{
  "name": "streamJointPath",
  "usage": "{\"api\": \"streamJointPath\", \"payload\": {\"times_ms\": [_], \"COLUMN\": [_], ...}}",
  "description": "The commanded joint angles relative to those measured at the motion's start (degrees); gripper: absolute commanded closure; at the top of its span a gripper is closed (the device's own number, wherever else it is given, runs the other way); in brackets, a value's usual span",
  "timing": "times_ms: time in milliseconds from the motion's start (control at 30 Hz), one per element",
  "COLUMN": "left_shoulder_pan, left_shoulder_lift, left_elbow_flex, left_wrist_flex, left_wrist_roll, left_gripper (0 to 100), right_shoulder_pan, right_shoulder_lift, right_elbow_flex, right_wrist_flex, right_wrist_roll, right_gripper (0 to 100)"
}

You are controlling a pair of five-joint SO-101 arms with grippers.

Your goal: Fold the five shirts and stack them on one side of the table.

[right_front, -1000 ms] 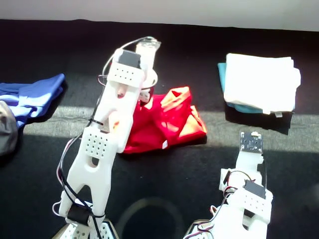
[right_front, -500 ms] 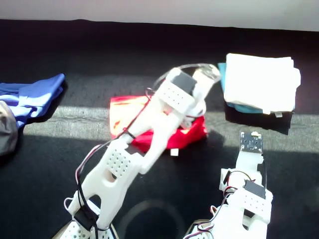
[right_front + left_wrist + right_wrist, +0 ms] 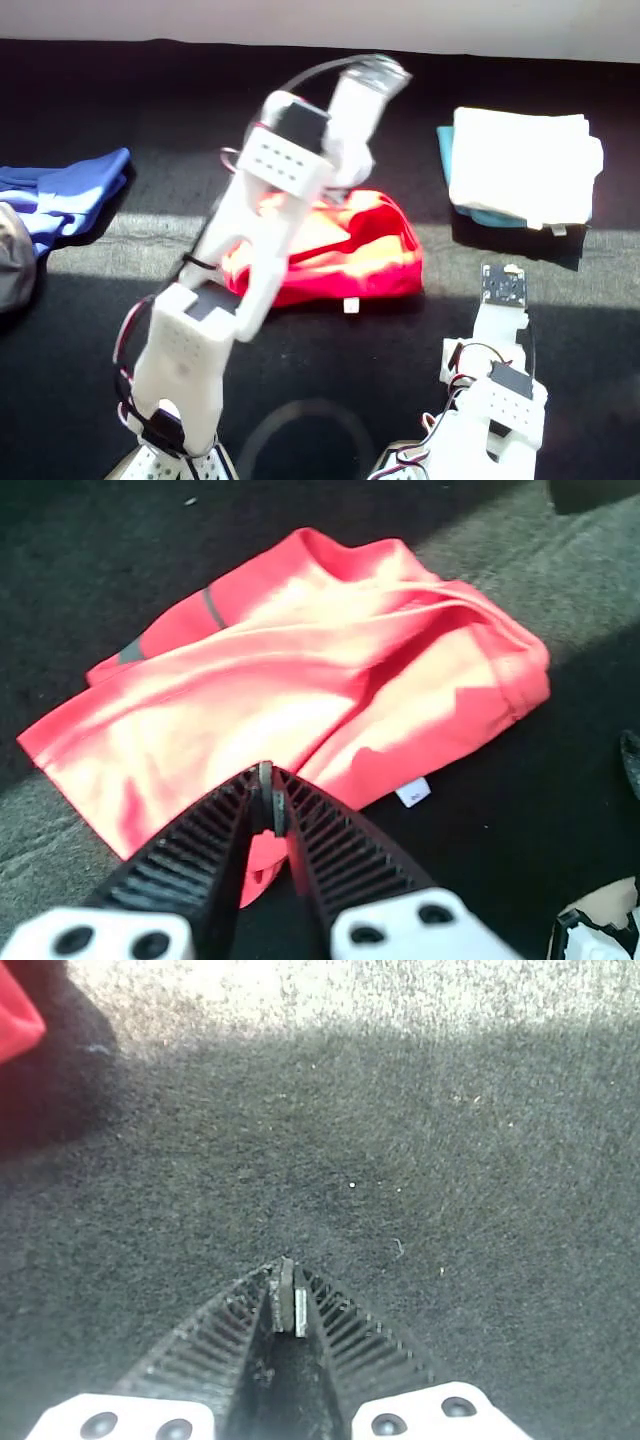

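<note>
Left gripper (image 3: 268,805): fingers pressed together with nothing between them, above the red shirt (image 3: 340,255), which lies roughly folded at mid-table. Right gripper (image 3: 287,1305): fingers likewise closed and empty, over the dark table (image 3: 450,1160). A folded white shirt (image 3: 520,160) lies on a teal shirt (image 3: 445,160) at the right side. A blue shirt (image 3: 60,190) is crumpled at the left, beside a grey shirt.

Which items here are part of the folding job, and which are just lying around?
Job: red shirt, white shirt stacked on teal shirt, blue shirt, grey shirt at the edge.
Lying about: black table cover.
</note>
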Motion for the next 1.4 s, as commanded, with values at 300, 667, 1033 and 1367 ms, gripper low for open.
{"api": "streamJointPath", "payload": {"times_ms": [300, 667, 1033, 1367], "left_shoulder_pan": [-20.2, -22.7, -20.0, -12.0], "left_shoulder_lift": [18.8, 24.7, 24.4, 20.8], "left_elbow_flex": [-0.7, -0.7, -1.3, -15.4], "left_wrist_flex": [-7.6, -14.7, -14.3, -1.6], "left_wrist_roll": [0.1, -0.2, -0.1, 0.1], "left_gripper": [80, 81, 98, 99], "right_shoulder_pan": [0.6, 0.6, 0.6, 0.6], "right_shoulder_lift": [-0.1, -0.1, -0.1, -0.1], "right_elbow_flex": [1.1, 1.2, 1.2, 1.2], "right_wrist_flex": [-1.3, -1.3, -1.3, -1.3], "right_wrist_roll": [-0.5, -0.5, -0.5, -0.5], "right_gripper": [99.2, 99.2, 99.2, 99.2]}}
